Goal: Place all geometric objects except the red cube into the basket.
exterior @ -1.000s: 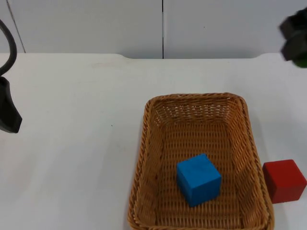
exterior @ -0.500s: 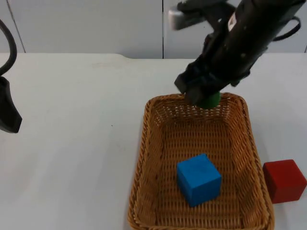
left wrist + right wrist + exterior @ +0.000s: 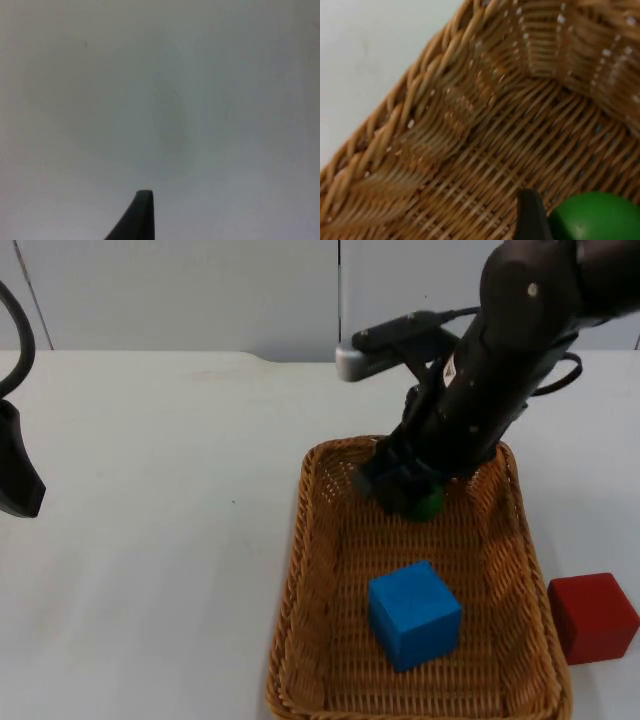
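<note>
I've got a green object (image 3: 428, 503) clenched in the right end effector (image 3: 405, 490), held inside the wicker basket (image 3: 300, 570) near its far end, by the far wall. In the right wrist view the green thing (image 3: 595, 217) looks rounded, w/ one black fingertip (image 3: 530, 215) tight against it and the basket's woven floor (image 3: 470, 165) and a corner of the wall close under it. Can't tell if the green piece touches the floor or hangs just above it.

Blue cube (image 3: 414, 614) sits on the basket floor, nearer the front end, well apart from the green one, turned slightly vs. the basket sides.

Red cube (image 3: 591, 617) is on the table (image 3: 150, 540) outside the basket, just beside its right wall toward the front, not touching the rim as far as I can see.

Right arm comes in from the upper right and reaches down over the basket's far rim; its dark links cover part of that rim in the top view.

Left end effector (image 3: 18, 475) is at the left edge of the table, well apart from the basket, arm waiting. Left wrist view gives me one black fingertip (image 3: 140, 215) over bare white table (image 3: 200, 100); can't tell if that end effector is released or clenched.

Basket stands w/ its long side running front to back, right of table centre. Grey partition wall (image 3: 200, 290) behind.
</note>
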Controlling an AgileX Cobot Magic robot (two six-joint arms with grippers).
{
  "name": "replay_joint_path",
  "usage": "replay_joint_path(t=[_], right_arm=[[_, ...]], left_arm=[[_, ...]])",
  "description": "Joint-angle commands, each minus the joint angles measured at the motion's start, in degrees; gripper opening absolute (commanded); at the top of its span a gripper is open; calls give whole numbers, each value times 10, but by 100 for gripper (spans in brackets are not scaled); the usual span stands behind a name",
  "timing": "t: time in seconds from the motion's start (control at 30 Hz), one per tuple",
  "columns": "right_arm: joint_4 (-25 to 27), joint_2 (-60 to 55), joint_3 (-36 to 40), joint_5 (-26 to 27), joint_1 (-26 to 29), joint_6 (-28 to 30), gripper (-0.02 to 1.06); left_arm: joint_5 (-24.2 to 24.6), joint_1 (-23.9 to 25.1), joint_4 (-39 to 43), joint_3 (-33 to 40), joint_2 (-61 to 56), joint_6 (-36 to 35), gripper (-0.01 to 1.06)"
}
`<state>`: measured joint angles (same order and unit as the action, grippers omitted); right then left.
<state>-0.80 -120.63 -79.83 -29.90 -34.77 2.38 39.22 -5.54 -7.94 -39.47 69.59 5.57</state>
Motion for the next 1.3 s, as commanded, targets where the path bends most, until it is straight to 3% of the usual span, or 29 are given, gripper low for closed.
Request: replay_joint_path(t=[0.0,0.1,0.4,0.63,0.93,1.1,1.27], right_arm=[[-1,-3,-3,7,-3,-2,61],[-1,-3,-3,10,-3,-2,67],[-1,56,-3,-7,-3,-2,67],[-1,232,-3,-64,-3,-2,67],[-1,377,-2,-101,-3,-2,67],[-1,451,34,-99,-3,-2,67],[-2,565,130,-56,-3,-2,67]], left_arm=[[-7,2,0,3,-4,-3,105],[-7,2,0,3,-4,-3,105],[-10,2,0,3,-4,-3,105],[-10,2,-2,3,-4,-3,105],[-14,2,-5,1,-11,-3,105],[11,2,-5,-8,-69,11,105],[24,2,-10,-8,-204,20,105]])
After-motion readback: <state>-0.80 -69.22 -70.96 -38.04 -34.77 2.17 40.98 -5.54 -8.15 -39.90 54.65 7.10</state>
